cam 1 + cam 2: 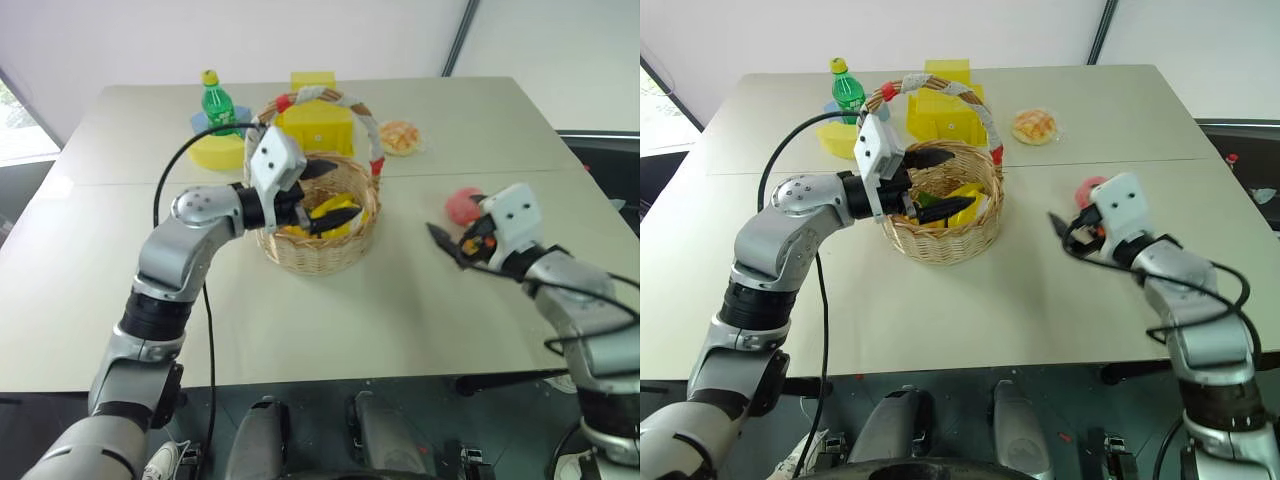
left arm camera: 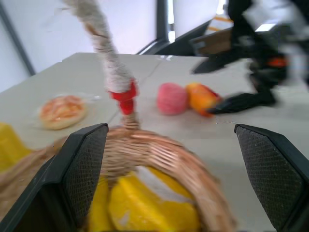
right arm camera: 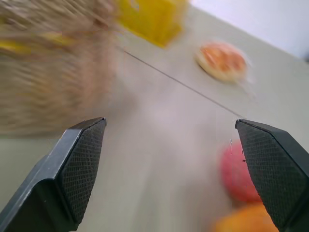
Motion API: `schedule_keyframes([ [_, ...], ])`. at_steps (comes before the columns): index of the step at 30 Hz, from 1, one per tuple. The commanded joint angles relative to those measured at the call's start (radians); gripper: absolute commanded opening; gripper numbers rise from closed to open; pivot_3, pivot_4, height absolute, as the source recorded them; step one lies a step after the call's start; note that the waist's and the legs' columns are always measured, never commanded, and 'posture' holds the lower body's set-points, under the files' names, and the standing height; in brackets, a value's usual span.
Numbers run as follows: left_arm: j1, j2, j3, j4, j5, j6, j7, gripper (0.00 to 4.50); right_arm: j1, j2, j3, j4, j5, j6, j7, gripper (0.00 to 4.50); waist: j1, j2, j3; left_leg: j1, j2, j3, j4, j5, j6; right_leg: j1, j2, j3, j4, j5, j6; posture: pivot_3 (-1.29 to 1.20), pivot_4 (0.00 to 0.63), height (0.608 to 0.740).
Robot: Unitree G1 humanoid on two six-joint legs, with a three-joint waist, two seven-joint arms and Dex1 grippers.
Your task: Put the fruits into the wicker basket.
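while the left gripper (image 1: 318, 196) hangs over the wicker basket (image 1: 318, 240) with its black fingers spread wide and nothing between them, the step in hand looks like the changeover from one drop to the next pick. yellow shapes show inside the basket; whether one of the fruits lies among them cannot be told. the basket stands near the middle of the table (image 1: 400, 300), a little toward the far edge, with a yellow block (image 1: 318, 118) just behind it and a green bottle (image 1: 218, 100) behind a yellow piece toward the far left corner.

the left arm reaches up from the near left edge, elbow bent, forearm about level, and the gripper points across the basket's mouth toward the right.

further right, a bread bun (image 1: 401, 137) lies by the far edge, well apart from the rest. toward the right edge the pink peach (image 2: 172, 98) and the red-orange mango (image 2: 203, 97) sit side by side, touching or nearly so, both outside the basket.

the right gripper (image 3: 171, 159) is also wide open and empty, its forearm coming in from the near right corner, fingers aimed forward and slightly down, just beside the two fruits. the next move, as i judge it, calls for lowering the fingers either side of one fruit without nudging its neighbour, then closing.
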Motion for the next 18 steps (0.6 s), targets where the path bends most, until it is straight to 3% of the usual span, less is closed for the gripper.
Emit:
schedule_keyframes([
  [1,0.048,0.04,0.006,-0.088,-0.028,-0.002,-0.041,4.49,-0.152,0.002,-0.006,0.218,-0.027,0.004,-0.001,4.5,-0.004,0.0,0.0,0.0,0.0,0.0,0.0,0.0,0.0,0.0,0.0,0.0,0.0,0.0,0.0,0.0,0.15,0.74],
  [6,0.1,0.039,0.008,-0.145,-0.035,0.007,-0.009,4.49,-0.322,0.013,0.017,0.51,-0.03,-0.019,0.073,4.5,0.005,0.001,0.0,-0.001,0.0,0.001,0.0,0.0,0.0,0.0,0.0,0.0,-0.001,0.0,0.0,0.0,0.15,0.74],
  [17,0.132,0.028,-0.002,-0.195,-0.047,0.021,0.033,4.49,-0.481,0.033,0.06,0.837,-0.084,-0.122,0.166,4.5,-0.002,0.001,0.0,-0.001,0.0,0.001,0.0,0.0,0.001,0.0,-0.001,0.0,-0.001,0.0,0.0,0.0,0.15,0.74],
  [18,0.133,0.028,-0.002,-0.196,-0.047,0.022,0.035,4.5,-0.485,0.036,0.057,0.843,-0.084,-0.127,0.17,4.24,-0.002,0.001,0.0,-0.001,0.0,0.001,0.0,0.0,0.001,0.0,-0.001,0.0,-0.001,0.0,0.0,0.0,0.15,0.74],
])
